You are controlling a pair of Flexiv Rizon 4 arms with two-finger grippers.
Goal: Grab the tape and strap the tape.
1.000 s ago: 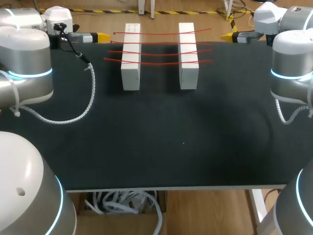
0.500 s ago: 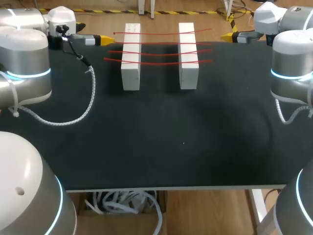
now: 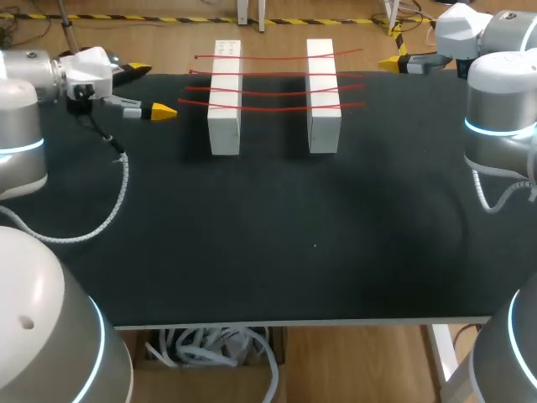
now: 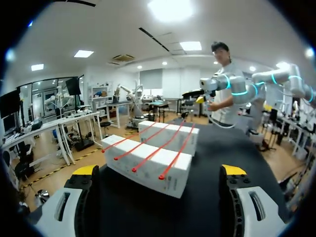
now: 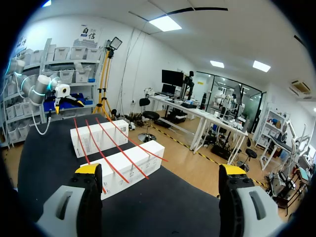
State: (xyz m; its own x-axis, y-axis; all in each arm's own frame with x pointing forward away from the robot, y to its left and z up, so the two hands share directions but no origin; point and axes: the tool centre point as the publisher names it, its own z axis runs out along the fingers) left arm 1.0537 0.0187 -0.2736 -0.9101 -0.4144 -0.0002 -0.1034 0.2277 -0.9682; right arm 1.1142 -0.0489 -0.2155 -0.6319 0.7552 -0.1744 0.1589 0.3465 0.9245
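Two white blocks, left (image 3: 224, 101) and right (image 3: 323, 96), stand side by side at the back of the black table (image 3: 294, 252). Several thin red tapes (image 3: 277, 88) lie across both, their ends sticking out past each block. My left gripper (image 3: 149, 90) hangs open just left of the left block, nothing between its fingers. In the left wrist view the near block (image 4: 148, 165) and the tapes (image 4: 148, 153) lie straight ahead of that gripper (image 4: 159, 170). My right gripper (image 3: 393, 62) is open at the far right edge, apart from the blocks (image 5: 131, 165) and tapes (image 5: 106, 143).
The left arm's white spiral cable (image 3: 117, 193) loops over the table's left side. Bare black tabletop runs from the blocks to the front edge. The right arm's elbow (image 3: 499, 117) stands over the table's right edge.
My left gripper has swung from the table's far left edge toward me and turned, now hanging beside the left block. The right arm, the blocks and the tapes have not moved.
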